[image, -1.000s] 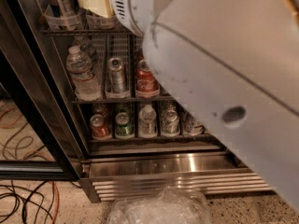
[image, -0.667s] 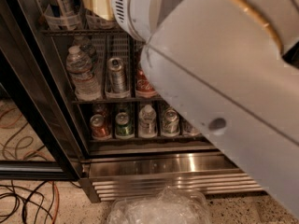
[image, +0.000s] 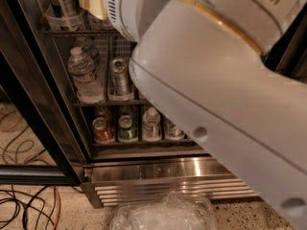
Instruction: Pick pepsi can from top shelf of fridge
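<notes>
Cables [image: 19,207] on floor far L. Fridge [image: 158,171] w/ steel base mid-frame. Top shelf [image: 79,32] upper L. Pepsi can [image: 67,1] stands upright in clear holder [image: 56,22] at shelf front, label unreadable. Below: water bottle [image: 84,75], then silver can [image: 120,78]. White arm [image: 216,104] fills R side. Gripper is hidden behind it, so can't tell if open or closed.

Large white plastic robot arm [image: 216,104] with thin gold band across most of frame, gripper hidden beyond it; black-framed glass-door fridge [image: 43,128] on ribbed, shiny stainless-steel base [image: 168,181]. Inside: clear plastic water bottle [image: 85,78] with pale label, silver drink can [image: 120,78], red can [image: 100,130], green can [image: 126,128], clear white-capped bottle [image: 151,123]. Beige speckled floor [image: 72,214] with orange and black cables [image: 29,207].
</notes>
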{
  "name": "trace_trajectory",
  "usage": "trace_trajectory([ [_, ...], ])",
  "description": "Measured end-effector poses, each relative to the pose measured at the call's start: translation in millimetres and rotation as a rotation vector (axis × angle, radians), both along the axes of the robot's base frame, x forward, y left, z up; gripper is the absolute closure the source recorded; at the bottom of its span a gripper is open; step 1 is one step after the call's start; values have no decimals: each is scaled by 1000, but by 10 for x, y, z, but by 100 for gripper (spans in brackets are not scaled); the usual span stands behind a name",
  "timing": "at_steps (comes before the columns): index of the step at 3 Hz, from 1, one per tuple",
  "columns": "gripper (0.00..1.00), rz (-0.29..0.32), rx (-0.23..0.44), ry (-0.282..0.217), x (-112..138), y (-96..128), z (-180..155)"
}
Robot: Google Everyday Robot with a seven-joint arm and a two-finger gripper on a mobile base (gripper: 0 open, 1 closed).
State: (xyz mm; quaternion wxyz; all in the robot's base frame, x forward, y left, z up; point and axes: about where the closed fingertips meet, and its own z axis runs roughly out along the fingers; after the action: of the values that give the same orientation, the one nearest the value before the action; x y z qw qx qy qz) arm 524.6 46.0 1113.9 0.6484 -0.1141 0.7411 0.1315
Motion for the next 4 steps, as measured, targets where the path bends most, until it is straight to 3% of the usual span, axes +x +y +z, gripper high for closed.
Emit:
trace_trajectory([
  [2, 42, 7, -17, -39, -125, 122, 208],
  [3, 20, 7, -17, -39, -125, 123, 209],
  [4, 24, 7, -17, -40, -126, 123, 209],
])
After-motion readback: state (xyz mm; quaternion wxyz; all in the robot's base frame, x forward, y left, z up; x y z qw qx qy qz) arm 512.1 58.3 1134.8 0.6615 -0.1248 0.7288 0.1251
